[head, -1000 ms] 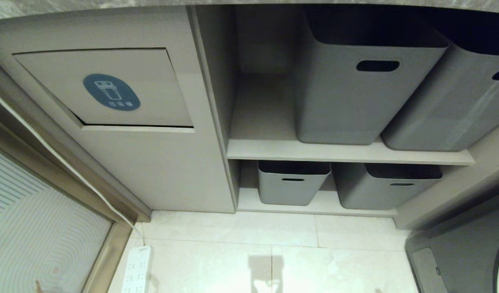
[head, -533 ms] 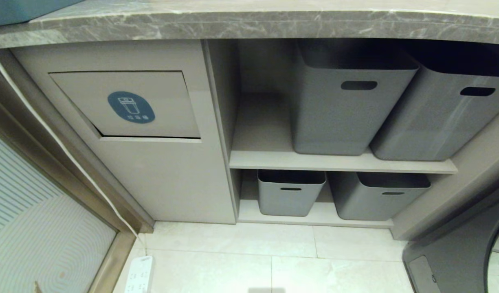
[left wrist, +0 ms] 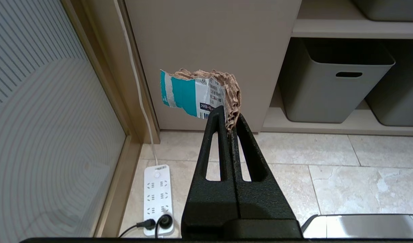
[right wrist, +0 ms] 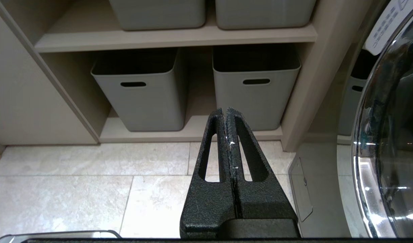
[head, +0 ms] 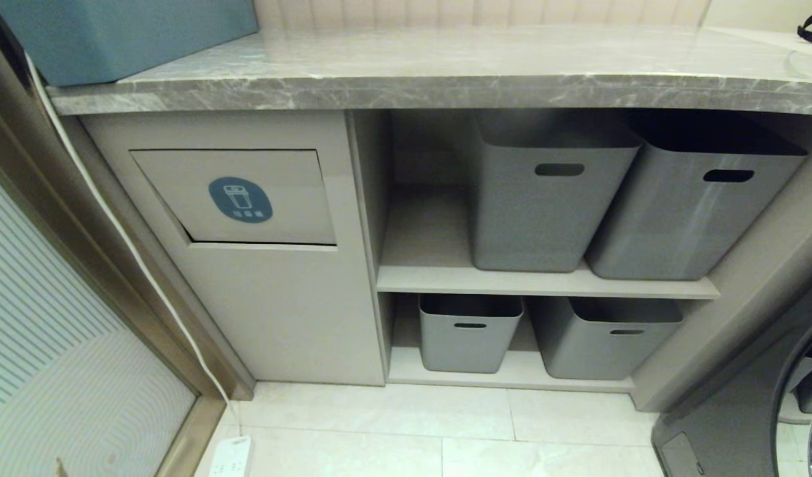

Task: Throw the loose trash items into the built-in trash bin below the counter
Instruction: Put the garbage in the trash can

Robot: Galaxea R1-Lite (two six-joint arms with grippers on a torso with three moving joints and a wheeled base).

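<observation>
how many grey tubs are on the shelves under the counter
4: two tall ones on the upper shelf, left and right; two shorter on the lower shelf, left and right. None seem hidden.

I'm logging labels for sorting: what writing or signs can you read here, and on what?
Blue oval sticker on the bin flap: white bin icon; the characters beneath are too small to read.
Torn teal-and-white cardboard scrap in the left pincer: printed lines and a dark strip starting "202", otherwise unreadable.

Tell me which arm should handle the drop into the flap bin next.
Left, most likely. The left tool is already shut on a torn cardboard scrap, and the bin flap sits on the robot's left side. The right tool is shut, holds nothing, and faces the lower grey tubs.
</observation>
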